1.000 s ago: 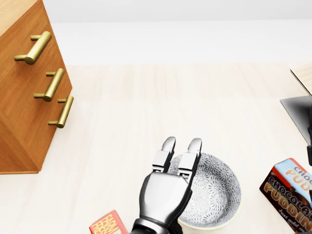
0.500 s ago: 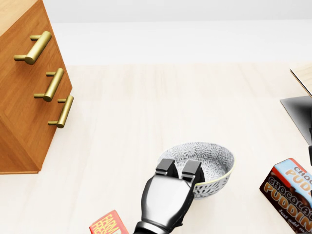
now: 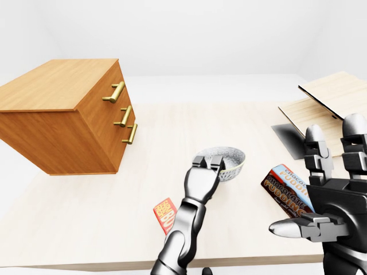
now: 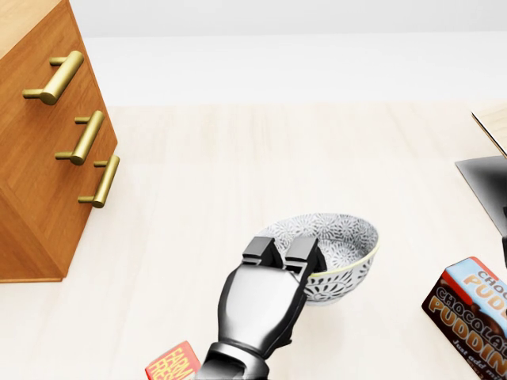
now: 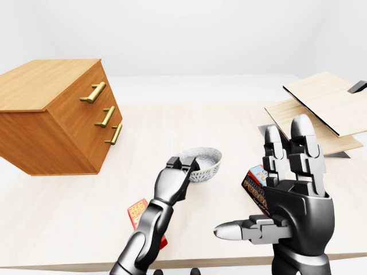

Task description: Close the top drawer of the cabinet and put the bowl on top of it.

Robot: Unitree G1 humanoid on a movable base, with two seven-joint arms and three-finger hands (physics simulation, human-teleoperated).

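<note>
Bowl tilted, near rim hidden by left hand

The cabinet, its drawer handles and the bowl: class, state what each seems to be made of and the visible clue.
Cabinet: looks like warm brown wood with a matte finish, grain lines showing on its top and sides.
Drawer handles: apparently brushed brass-like metal, golden with a soft sheen.
Bowl: probably glazed ceramic, white with a fine grey pattern and a pale rim; the left hand grips its rim.
</note>
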